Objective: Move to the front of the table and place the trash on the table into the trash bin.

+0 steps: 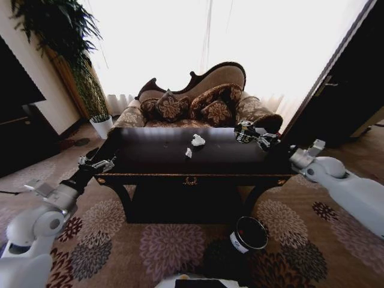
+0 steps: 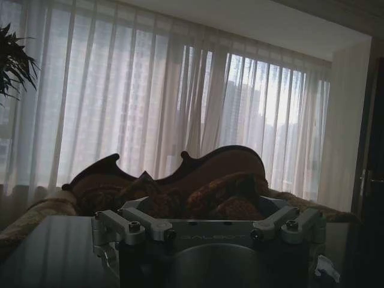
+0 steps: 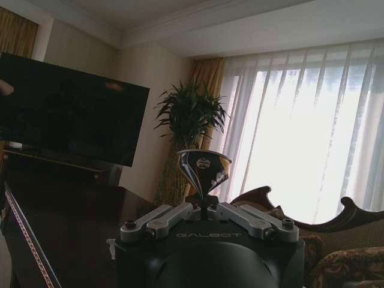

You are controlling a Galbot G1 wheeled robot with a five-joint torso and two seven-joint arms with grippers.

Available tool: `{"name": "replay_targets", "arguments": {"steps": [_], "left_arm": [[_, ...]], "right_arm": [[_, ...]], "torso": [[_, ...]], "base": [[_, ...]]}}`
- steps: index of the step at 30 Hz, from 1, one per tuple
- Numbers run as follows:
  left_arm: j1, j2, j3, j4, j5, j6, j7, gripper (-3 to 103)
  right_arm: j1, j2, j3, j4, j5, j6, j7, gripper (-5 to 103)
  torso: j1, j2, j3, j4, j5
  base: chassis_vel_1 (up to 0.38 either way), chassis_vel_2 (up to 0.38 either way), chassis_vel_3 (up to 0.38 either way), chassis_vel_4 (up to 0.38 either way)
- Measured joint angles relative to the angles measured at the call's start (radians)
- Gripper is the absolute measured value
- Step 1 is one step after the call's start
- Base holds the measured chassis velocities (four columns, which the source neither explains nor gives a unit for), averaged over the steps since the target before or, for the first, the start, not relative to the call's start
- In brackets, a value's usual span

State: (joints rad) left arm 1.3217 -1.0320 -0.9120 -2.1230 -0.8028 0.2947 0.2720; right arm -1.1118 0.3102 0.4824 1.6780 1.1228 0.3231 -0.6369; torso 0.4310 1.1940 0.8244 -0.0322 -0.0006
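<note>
On the right end of the table (image 1: 150, 157), lifted above its glossy black top, a crushed dark-and-silver piece of trash (image 1: 244, 132) sits pinched between the fingers of the right gripper (image 1: 255, 135). The right wrist view shows the same piece (image 3: 204, 170) as a shiny crumpled funnel shape standing up from between the closed linkage bars, narrow end down in the grip.

Two crumpled white paper scraps lie near the middle of the tabletop: a larger scrap (image 1: 197, 141) and a smaller scrap (image 1: 188, 153) just in front of it. Both rest well to the left of the held piece, roughly between the two arms.

The trash bin (image 1: 248, 234) stands on the patterned carpet (image 1: 120, 240) in front of the table, toward its right side, mouth open upward. It lies below the held piece and nearer the robot, so the loaded right arm is the closer one to it; reaching it would mean drawing back off the table edge and lowering.

The left gripper (image 1: 103, 163) hovers at the table's left front corner, holding nothing, its fingers apparently spread. A cushioned sofa (image 1: 198, 99) stands behind the table.
</note>
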Motion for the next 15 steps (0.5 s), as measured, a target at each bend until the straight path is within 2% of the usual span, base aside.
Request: {"name": "replay_targets", "arguments": {"steps": [3,4,8,9,12,13,15], "left_arm": [[-0.031,-0.02,0.052,0.012,0.021,-0.001,0.0,100],[-0.031,-0.02,0.052,0.012,0.021,-0.001,0.0,100],[-0.073,-0.033,0.089,0.033,0.035,-0.001,-0.001,100],[-0.073,-0.033,0.089,0.033,0.035,-0.001,-0.001,100],[-0.118,-0.03,0.101,0.063,0.055,0.006,-0.016,100],[-0.118,-0.03,0.101,0.063,0.055,0.006,-0.016,100],[-0.144,-0.029,0.112,0.083,0.08,0.008,-0.019,100]], "right_arm": [[-0.222,0.04,0.184,0.021,-0.026,0.008,0.013,0],[-0.222,0.04,0.184,0.021,-0.026,0.008,0.013,0],[-0.489,0.142,0.436,0.042,-0.051,0.023,0.044,0],[-0.489,0.142,0.436,0.042,-0.051,0.023,0.044,0],[-0.691,0.26,0.616,0.078,-0.073,0.039,0.034,0],[-0.691,0.26,0.616,0.078,-0.073,0.039,0.034,0],[-0.771,0.343,0.703,0.117,-0.081,0.045,0.031,0]], "torso": [[0.0,0.0,0.0,-0.0002,0.0011],[0.0,0.0,0.0,-0.0002,0.0011],[0.0,0.0,0.0,0.0001,0.0009],[0.0,0.0,0.0,0.0001,0.0009],[0.0,0.0,0.0,-0.0002,0.0007],[0.0,0.0,0.0,-0.0002,0.0007],[0.0,0.0,0.0,-0.0003,0.0002]], "base": [[0.0,0.0,0.0,0.0],[0.0,0.0,0.0,0.0],[0.0,0.0,0.0,0.0],[0.0,0.0,0.0,0.0],[0.0,0.0,0.0,0.0],[0.0,0.0,0.0,0.0],[0.0,0.0,0.0,0.0]]}}
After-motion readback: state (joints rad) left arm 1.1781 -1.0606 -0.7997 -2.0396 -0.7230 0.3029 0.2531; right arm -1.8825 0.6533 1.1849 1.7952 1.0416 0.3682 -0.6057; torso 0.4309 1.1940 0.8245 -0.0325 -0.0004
